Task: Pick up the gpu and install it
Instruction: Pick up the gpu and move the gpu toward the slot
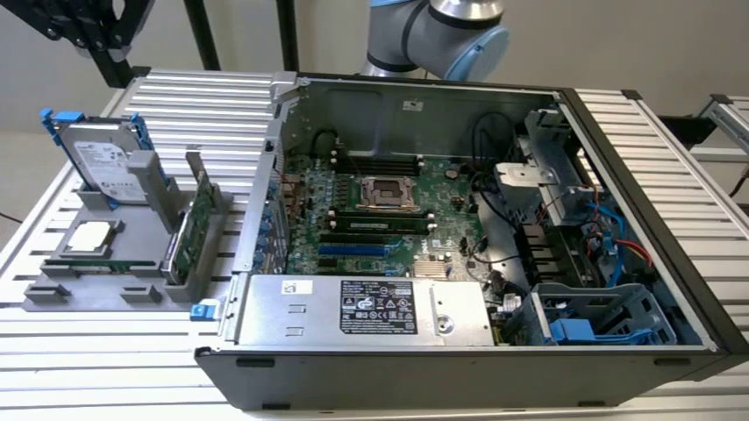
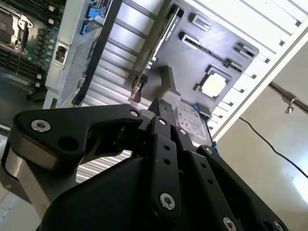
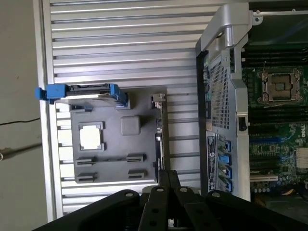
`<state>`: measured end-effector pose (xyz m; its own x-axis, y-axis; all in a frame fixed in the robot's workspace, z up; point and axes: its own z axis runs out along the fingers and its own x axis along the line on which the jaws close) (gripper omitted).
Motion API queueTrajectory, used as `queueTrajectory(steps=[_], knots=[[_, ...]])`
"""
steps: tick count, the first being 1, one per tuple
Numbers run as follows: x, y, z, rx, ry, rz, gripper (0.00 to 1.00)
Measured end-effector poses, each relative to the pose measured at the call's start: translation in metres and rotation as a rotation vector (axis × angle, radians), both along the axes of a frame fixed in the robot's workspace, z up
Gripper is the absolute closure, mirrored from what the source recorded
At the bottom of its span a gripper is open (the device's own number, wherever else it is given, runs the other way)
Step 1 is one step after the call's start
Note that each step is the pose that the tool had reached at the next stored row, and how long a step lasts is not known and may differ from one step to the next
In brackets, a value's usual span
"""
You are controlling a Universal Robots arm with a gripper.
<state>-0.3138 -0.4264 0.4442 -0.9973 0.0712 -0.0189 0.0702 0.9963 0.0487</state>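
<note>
The gpu (image 1: pixel 200 224) is a green card standing on its edge in a grey holder (image 1: pixel 123 219), at the exterior view's left of the open computer case (image 1: pixel 662 210). In both wrist views I see the card edge-on (image 3: pixel 161 132) (image 2: pixel 155 53), from well above. My gripper (image 3: pixel 168 176) (image 2: pixel 161 109) hangs high over the slatted table, at the exterior view's upper left. Its black fingers are pressed together, shut on nothing. It touches neither the card nor the holder.
The holder also carries a silver hard drive with blue rails (image 1: pixel 103 158) (image 3: pixel 83 94) and a square processor chip (image 1: pixel 91 237) (image 3: pixel 91 137). Inside the case lie the motherboard (image 1: pixel 387 210), blue expansion slots (image 1: pixel 351 249) and a silver power supply (image 1: pixel 363 309). The arm (image 1: pixel 439 31) rises behind the case.
</note>
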Motion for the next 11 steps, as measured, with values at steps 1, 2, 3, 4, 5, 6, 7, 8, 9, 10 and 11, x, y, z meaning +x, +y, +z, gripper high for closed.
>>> queueTrajectory(steps=[1,2,3,4,5,6,7,8,9,10,11], knots=[[0.0,-0.0011,0.0,0.0,-0.0001,0.0,1.0],[0.0,-0.0022,0.0,0.0,-0.0001,0.0,1.0],[0.0,-0.0034,0.0,0.0,-0.0001,0.0,1.0],[0.0,-0.0046,0.0,0.0,0.0,0.0,1.0],[0.0,-0.0059,0.0,0.0001,0.0,0.0,1.0],[0.0,-0.0071,0.0,0.0,-0.0001,0.0,1.0],[0.0,-0.0085,0.0,0.0,0.0,0.0,1.0],[0.0,-0.0097,0.0,0.0,0.0,0.0,1.0],[0.0,-0.0112,0.0,0.0,-0.0001,0.0,1.0],[0.0,-0.0127,0.0,0.0,0.0,0.0,1.0],[0.0,-0.014,0.0,0.0,0.0,0.0,1.0]])
